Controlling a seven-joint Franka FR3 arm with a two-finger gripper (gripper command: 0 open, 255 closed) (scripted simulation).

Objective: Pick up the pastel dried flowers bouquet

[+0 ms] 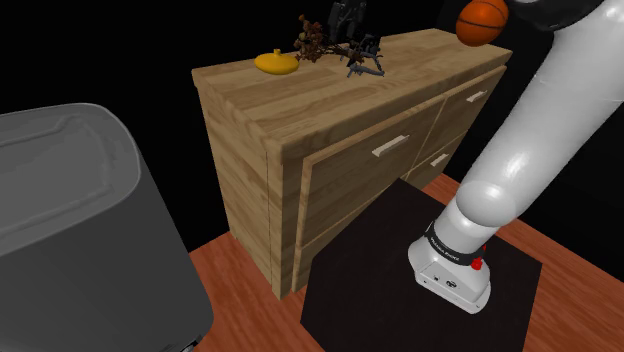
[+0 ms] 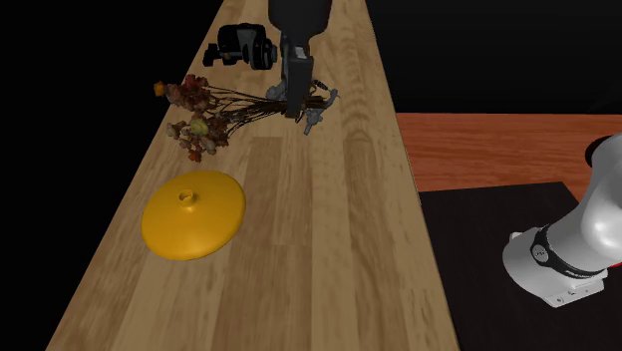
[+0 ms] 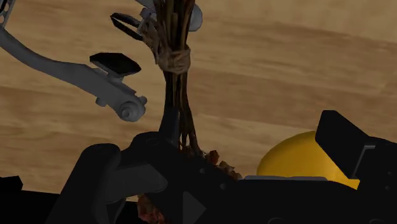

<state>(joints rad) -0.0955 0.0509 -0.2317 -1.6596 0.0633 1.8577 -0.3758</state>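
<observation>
We judged the step in hand to be the closing-in on the grasp, with the lift not yet begun. In the second exterior view the gripper (image 2: 296, 110) stood low over the wooden dresser top (image 2: 334, 239), right at the stem end of the dried flowers bouquet (image 2: 209, 122). The bouquet lay flat on the wood. Its brownish heads fanned out toward 9 o'clock from the gripper, and its stems converged beneath it. A yellow disc (image 2: 192, 214) lay at 7 o'clock of the heads and a black object (image 2: 242, 45) at 11 o'clock of the gripper. A grey metal piece (image 2: 321, 108) sat just beside the stems at 3 o'clock.

In the wrist view the fingers (image 3: 353, 143) stood apart, unclenched, with the yellow disc showing in the gap. The stems, bound with twine (image 3: 177, 60), ran down against one finger rather than midway between the two. The next move, as we read it, called for centring the bundle between the fingers, clear of the grey piece, then closing near the binding before raising.
</observation>
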